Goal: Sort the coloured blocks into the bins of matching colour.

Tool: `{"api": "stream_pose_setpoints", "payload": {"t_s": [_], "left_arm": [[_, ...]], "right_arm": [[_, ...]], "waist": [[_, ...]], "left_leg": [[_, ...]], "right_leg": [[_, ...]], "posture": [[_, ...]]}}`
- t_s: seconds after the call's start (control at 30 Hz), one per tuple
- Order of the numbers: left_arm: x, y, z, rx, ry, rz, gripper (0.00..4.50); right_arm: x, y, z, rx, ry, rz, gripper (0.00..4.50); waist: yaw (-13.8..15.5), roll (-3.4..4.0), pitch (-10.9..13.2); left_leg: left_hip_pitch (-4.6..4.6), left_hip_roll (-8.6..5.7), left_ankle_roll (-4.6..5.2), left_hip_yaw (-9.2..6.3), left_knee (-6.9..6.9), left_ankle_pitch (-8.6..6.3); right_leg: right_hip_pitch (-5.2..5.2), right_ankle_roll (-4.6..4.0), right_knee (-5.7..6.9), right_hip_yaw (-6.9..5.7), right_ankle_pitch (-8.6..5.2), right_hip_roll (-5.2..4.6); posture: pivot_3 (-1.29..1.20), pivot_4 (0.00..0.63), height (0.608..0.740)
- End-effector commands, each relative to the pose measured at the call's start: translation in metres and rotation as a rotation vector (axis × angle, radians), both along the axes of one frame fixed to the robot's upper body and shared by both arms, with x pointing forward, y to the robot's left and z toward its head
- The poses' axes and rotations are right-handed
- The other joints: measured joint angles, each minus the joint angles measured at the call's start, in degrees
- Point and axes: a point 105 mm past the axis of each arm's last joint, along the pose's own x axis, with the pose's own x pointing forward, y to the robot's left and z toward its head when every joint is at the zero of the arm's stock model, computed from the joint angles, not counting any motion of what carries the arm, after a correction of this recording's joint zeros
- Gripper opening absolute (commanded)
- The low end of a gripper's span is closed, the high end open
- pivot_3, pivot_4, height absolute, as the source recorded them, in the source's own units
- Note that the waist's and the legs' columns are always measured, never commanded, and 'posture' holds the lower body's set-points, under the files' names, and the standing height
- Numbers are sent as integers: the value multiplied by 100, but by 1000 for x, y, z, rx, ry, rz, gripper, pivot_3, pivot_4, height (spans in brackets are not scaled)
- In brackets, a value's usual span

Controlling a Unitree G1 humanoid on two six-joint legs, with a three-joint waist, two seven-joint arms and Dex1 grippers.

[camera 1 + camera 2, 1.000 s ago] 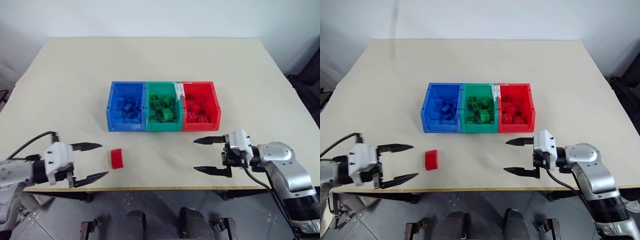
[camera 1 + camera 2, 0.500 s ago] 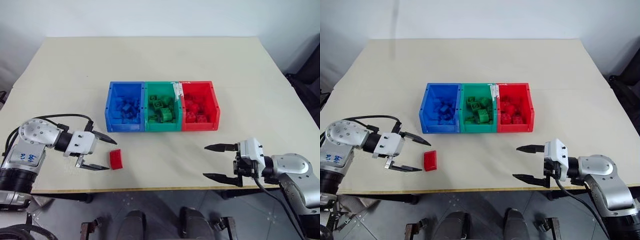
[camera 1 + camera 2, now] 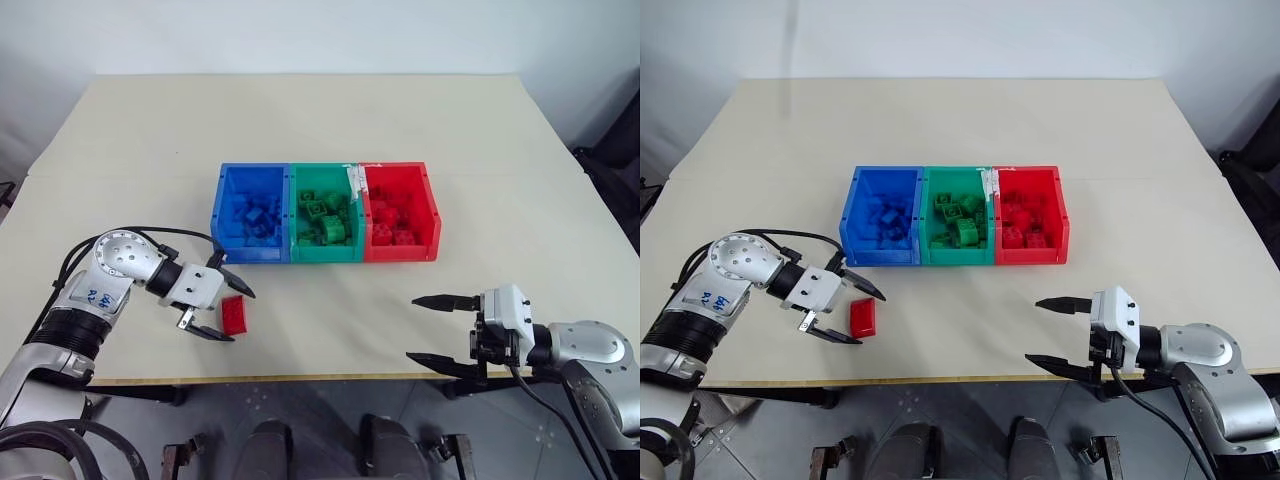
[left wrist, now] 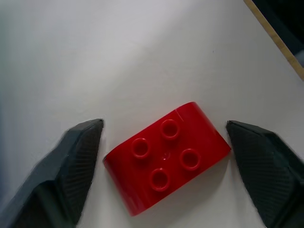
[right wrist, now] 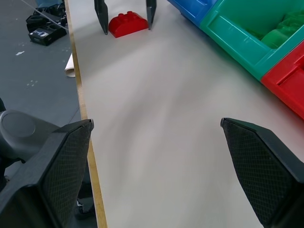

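pale beige table point(image 3: 330, 120) fills the head views, against a plain light wall, with dark floor below its near edge. at the table's centre sit the three joined bins: blue bin point(image 3: 251, 213) towards nine o'clock, green bin point(image 3: 324, 213) in the middle, red bin point(image 3: 400, 211) towards three o'clock, each holding bricks of its own colour. from the blue bin, at about seven o'clock, a lone red block point(image 3: 235, 314) lies on bare table. the left gripper point(image 3: 227, 311) straddles it, one black finger on each side, jaws apart and nothing lifted. at the table's five o'clock corner the right gripper point(image 3: 433, 329) hangs over the near edge, spread wide, holding nothing, well apart from bins and block.

left wrist view: the red block point(image 4: 167, 156) lies studs up, four studs showing, between the two fingers point(image 4: 71, 166); a slight gap shows at each end.

right wrist view: wide-spread fingers point(image 5: 57, 166) frame open table, the far block, and the bins' corner.
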Motion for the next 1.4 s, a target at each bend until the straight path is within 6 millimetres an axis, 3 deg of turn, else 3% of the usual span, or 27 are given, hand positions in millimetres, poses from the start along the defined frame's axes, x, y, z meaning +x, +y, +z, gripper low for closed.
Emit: {"api": "stream_pose_setpoints", "payload": {"t_s": [0.03, 0.27, 0.43, 0.57, 0.77, 0.9, 1.1, 1.3, 1.4], "left_arm": [[-12, 9, -11, 71, 109, -47, 3162], [-12, 5, -7, -32, 111, 10, 1416], [-8, -9, 10, -192, 91, 72, 1416], [-11, -10, 22, -279, 101, 118, 1416], [-11, 6, 36, -355, 90, 254, 3253], [-11, 15, 34, -381, 82, 338, 4486], [-29, 32, 13, -198, 98, 305, 4486], [-21, 35, -9, -100, 104, 341, 4486], [-16, 34, -16, -85, 105, 361, 3945]], "right_arm": [[-2, -3, 11, -4, -44, -1, 4500], [0, -4, 10, -1, -44, -1, 4500], [2, -2, 8, 2, -41, -3, 4500], [3, 0, 7, 6, -32, -9, 4500], [3, 1, 7, 8, -23, -8, 4500], [4, 2, 6, 10, -18, -3, 4500], [5, 3, 4, 7, -6, 8, 4500], [6, 3, 4, 0, -8, 17, 4500], [5, 2, 6, -2, -19, 27, 4500]], "waist": [[5, 0, 0], [-6, 1, -1], [-10, 1, 0], [-5, 0, 0], [-11, 0, 0], [-11, 1, 0], [-13, 1, 0], [1, 1, 0], [5, 1, 0]], "left_leg": [[1, 0, 1, -1, 1, 0], [11, 1, 1, 0, 1, 2], [9, 1, 1, 0, 1, 2], [6, 1, 1, -3, 2, 2], [6, 1, 1, -4, 1, 2], [6, 1, 1, -3, 1, 2], [6, 2, 1, -3, 1, 1], [6, 0, 2, -3, 0, 1], [5, 0, 2, -3, 0, 1]], "right_leg": [[2, 0, 2, 0, 0, 0], [6, 0, 8, 2, 0, 0], [6, 0, 8, 1, 0, 0], [5, 0, 5, 0, 0, 0], [5, 0, 5, 1, 0, 0], [5, 0, 4, 1, 0, 0], [5, -1, 3, 1, 0, 0], [5, -1, 3, 1, 0, 0], [5, -1, 3, 0, 0, 0]], "posture": [[0, 150, 740], [0, 150, 740], [0, 150, 740], [0, 150, 740], [0, 150, 740], [0, 150, 740], [0, 150, 740], [0, 150, 740], [0, 150, 740]]}}
